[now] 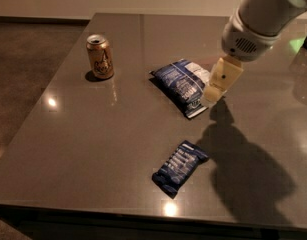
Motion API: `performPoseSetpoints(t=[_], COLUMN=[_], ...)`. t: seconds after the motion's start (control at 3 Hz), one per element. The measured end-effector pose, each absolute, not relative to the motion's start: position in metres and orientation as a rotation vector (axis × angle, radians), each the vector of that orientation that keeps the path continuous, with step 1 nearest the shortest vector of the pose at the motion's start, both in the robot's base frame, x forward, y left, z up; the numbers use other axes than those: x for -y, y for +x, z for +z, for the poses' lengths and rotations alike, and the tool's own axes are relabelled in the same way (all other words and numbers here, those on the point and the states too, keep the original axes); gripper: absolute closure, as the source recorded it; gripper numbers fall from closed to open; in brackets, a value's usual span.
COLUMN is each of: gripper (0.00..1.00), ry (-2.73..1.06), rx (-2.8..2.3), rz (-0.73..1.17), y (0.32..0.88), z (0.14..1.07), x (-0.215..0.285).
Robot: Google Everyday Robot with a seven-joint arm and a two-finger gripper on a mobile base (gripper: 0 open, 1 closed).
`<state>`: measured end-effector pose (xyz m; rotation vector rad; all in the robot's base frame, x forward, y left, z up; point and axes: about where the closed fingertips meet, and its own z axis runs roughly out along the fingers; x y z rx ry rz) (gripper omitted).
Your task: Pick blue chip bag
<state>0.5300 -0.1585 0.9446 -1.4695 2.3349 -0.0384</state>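
The blue chip bag (184,85) lies flat near the middle of the dark table (93,144). It is puffy, dark blue, with a white panel and white lettering. My gripper (214,95) hangs from the white arm at the upper right, its cream-coloured fingers (222,79) pointing down just over the bag's right edge. It holds nothing that I can see.
A gold soda can (100,57) stands upright at the left rear. A narrow flat dark blue bar wrapper (180,167) lies near the front edge. The arm's shadow falls on the table at the right front.
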Motion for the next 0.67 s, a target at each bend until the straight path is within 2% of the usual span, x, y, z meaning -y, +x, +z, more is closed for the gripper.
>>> performPoseSetpoints(t=[0.67], gripper=[0.0], ry=[-1.237], rx=[-2.425], rz=[-0.1], y=[0.59], z=[0.915], x=[0.12])
